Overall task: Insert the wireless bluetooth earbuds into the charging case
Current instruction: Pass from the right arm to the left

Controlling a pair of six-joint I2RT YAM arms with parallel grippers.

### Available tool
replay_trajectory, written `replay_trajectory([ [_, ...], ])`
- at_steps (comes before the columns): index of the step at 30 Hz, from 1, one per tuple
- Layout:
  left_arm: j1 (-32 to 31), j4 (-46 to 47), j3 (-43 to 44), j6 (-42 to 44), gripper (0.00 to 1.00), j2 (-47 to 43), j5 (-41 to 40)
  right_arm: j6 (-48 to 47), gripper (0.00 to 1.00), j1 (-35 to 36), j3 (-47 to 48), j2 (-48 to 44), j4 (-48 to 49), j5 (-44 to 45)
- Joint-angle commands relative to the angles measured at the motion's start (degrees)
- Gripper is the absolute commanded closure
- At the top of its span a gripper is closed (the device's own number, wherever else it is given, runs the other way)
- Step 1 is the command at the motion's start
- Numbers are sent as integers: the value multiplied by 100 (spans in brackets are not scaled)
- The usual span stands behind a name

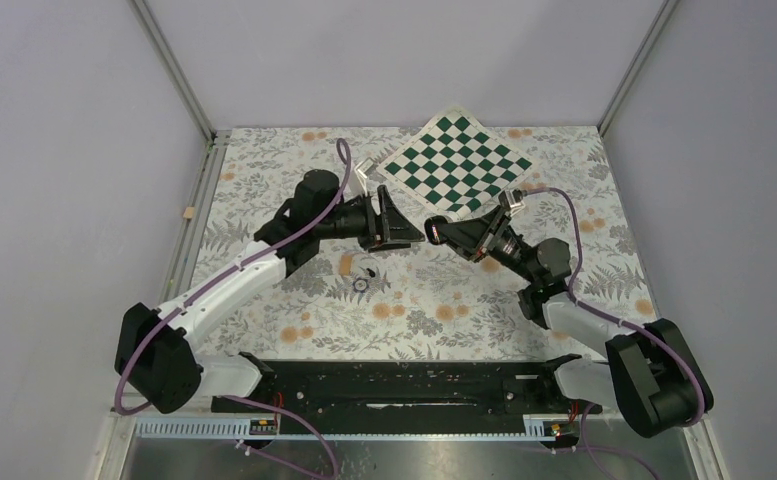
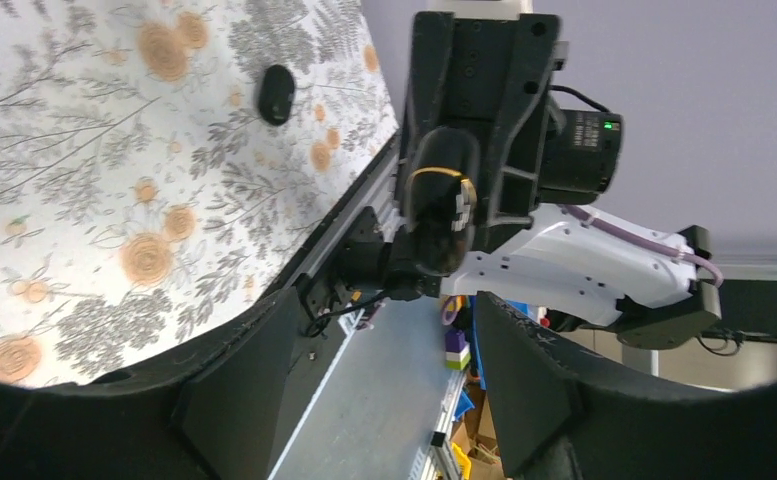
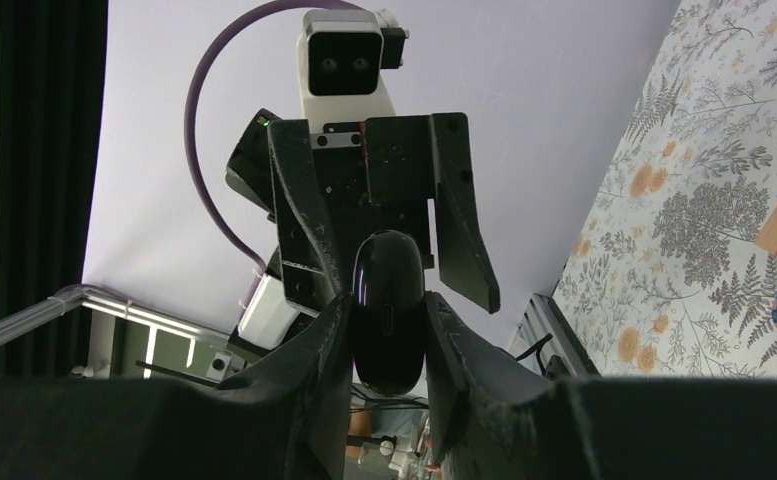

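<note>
Charging case (image 3: 388,310): smooth, glossy black oval pebble, clamped between the matte black fingers of the right gripper (image 3: 386,300), above the floral cloth (image 1: 444,320). Left gripper (image 2: 384,305) faces it, jaws partly open and empty; the case sits just beyond its fingertips.

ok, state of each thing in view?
right claw: shut on charging case
charging case: held in the air, lid looks shut
left claw: open, empty
small black oval: lying loose on floral cloth
</note>
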Motion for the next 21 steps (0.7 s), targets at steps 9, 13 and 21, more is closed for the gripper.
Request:
replay_trajectory([
  [9,-282,1772,27,-1022,50,152,145,-136,100,6,210,-247,62,-172],
  [13,-302,1708,29,-980,55,166,185,-5,100,6,225,-217,235,-150],
  [21,-338,1536,-18,-931,53,239,106,58,100,15,253,-220,346,-191],
])
